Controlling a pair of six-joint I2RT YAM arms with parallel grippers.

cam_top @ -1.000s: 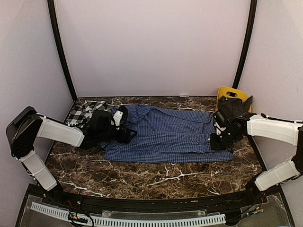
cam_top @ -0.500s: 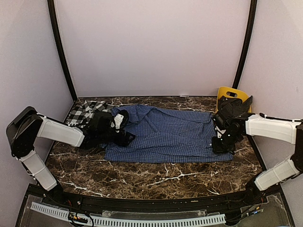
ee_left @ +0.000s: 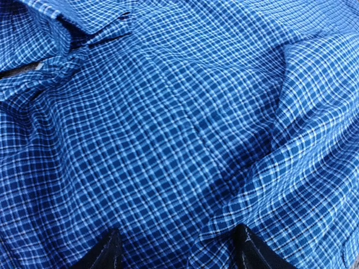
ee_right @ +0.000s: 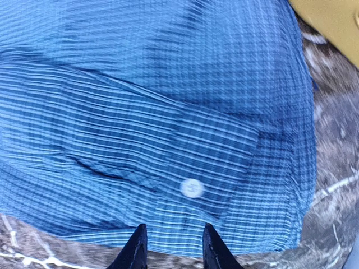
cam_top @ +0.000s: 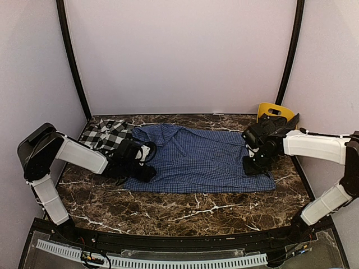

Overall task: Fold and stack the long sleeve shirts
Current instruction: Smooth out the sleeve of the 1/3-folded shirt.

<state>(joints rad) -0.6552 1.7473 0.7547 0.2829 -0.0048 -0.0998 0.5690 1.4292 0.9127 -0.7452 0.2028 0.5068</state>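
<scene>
Progress, top view: nothing folded or stacked yet, by my read
Blue shirt (cam_top: 196,159): spread flat across mid-bench, collar end to my left
Plaid shirt (cam_top: 106,133): rumpled heap at back left, just beside the blue one, not laid out
Left gripper (cam_top: 141,168): low on the blue shirt's left end
Right gripper (cam_top: 252,165): low on the blue shirt's right end
Yellow bin (cam_top: 274,111): back right corner, behind my right arm
Bench (cam_top: 185,210): marble top, both shirts lie on it
Left wrist view, fingers (ee_left: 109,255): spread wide, blue check cloth under and between the tips, nothing pinched that I can see
Collar (ee_left: 84,17): top left of that view
Right wrist view, fingertips (ee_right: 134,249): narrow gap, not clamped on anything, hanging over the shirt's edge
Cuff (ee_right: 168,168): lies folded onto the body, white button (ee_right: 192,188) showing
Left to do: likely grab both ends, fold the blue shirt, then lay out and fold the plaid one, then stack
</scene>
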